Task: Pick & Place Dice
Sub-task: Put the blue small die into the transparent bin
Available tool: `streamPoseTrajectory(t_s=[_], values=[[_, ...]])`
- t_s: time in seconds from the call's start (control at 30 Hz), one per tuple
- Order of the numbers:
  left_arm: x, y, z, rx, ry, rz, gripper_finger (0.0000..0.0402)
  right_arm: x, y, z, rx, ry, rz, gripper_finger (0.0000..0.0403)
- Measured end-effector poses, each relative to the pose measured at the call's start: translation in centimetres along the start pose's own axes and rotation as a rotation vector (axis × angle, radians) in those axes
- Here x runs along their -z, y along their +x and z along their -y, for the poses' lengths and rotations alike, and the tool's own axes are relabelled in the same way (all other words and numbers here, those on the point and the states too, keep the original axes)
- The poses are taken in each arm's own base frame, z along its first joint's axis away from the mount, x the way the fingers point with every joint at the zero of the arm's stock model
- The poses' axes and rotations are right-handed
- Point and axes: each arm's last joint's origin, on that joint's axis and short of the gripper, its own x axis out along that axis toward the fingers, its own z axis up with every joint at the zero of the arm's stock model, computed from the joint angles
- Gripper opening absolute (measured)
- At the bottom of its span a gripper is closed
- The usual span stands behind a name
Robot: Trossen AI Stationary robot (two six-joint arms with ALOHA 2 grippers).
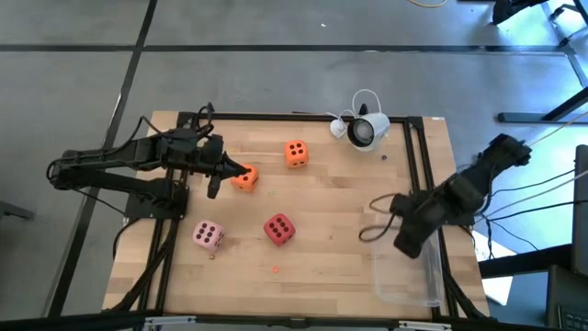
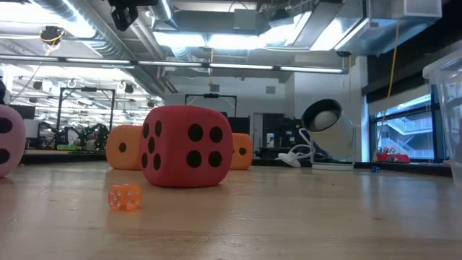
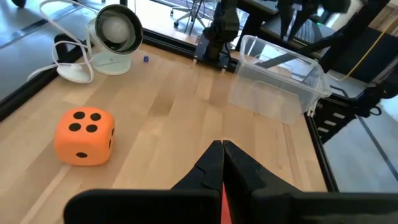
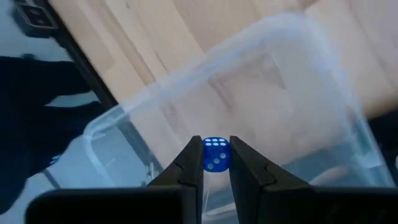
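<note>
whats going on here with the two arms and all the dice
The right gripper holds a small blue die over a clear plastic bin at the table's right edge. The left gripper is shut and empty beside an orange die. Another orange die, a red die and a pink die sit loose on the table.

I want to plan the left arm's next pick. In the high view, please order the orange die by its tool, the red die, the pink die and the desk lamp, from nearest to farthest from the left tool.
From the left tool:
1. Orange die, right beside the tool.
2. Pink die and red die, nearer the table's front; too close to call.
3. Desk lamp, at the far edge.
</note>
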Motion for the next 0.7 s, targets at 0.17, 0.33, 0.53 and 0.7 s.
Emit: streamPoseTrajectory(t_s=[0.17, 0.33, 0.53, 0.7], values=[[0.1, 0.5, 0.0, 0.003, 0.004, -0.022, 0.0004, 1.2, 2.0, -1.5, 0.088, 0.038, 0.021, 0.0048], [0.3, 1.4, -0.1, 0.003, 0.005, -0.054, 0.0004, 2.0, 4.3, -2.2, 0.189, 0.073, 0.071, 0.0048], [0.3, 2.2, -0.1, 0.045, -0.009, -0.081, 0.0004, 2.7, 7.5, -1.9, 0.319, 0.118, 0.077, 0.0048], [-0.4, 2.1, 0.1, 0.066, -0.001, -0.005, 0.0004, 2.8, 9.7, -1.6, 0.337, 0.164, 0.092, 0.0048]])
